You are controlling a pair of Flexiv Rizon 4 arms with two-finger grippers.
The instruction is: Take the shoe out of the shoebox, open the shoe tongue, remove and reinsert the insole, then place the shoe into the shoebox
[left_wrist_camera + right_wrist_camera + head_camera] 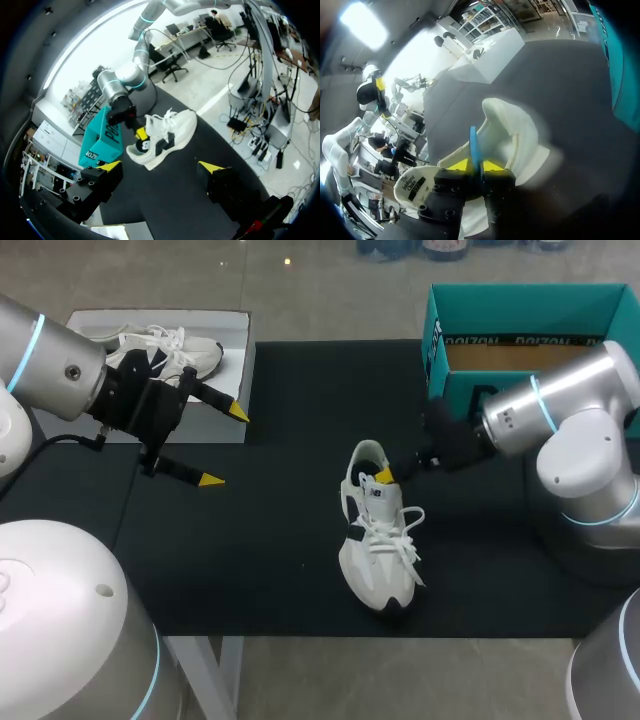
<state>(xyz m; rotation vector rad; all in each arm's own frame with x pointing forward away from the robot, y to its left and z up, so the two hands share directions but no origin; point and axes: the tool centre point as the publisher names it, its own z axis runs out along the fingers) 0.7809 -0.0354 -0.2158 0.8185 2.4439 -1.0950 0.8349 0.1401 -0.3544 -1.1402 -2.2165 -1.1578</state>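
Note:
A white sneaker (380,540) stands upright on the black mat (270,550), heel towards the back; it also shows ahead of the left fingers (162,137). My right gripper (385,476) sits at the shoe's heel opening. In the right wrist view its yellow tips (476,165) are pinched on the thin blue edge of the insole (474,142), which stands up out of the shoe (515,130). The teal shoebox (530,325) lies open at the back right. My left gripper (225,446) hangs open and holds nothing (162,167), left of the shoe.
A white box lid (215,380) at the back left holds a second white sneaker (170,348), just behind my left gripper. The teal shoebox (100,135) stands close behind my right arm. The mat's front edge is near the shoe's toe.

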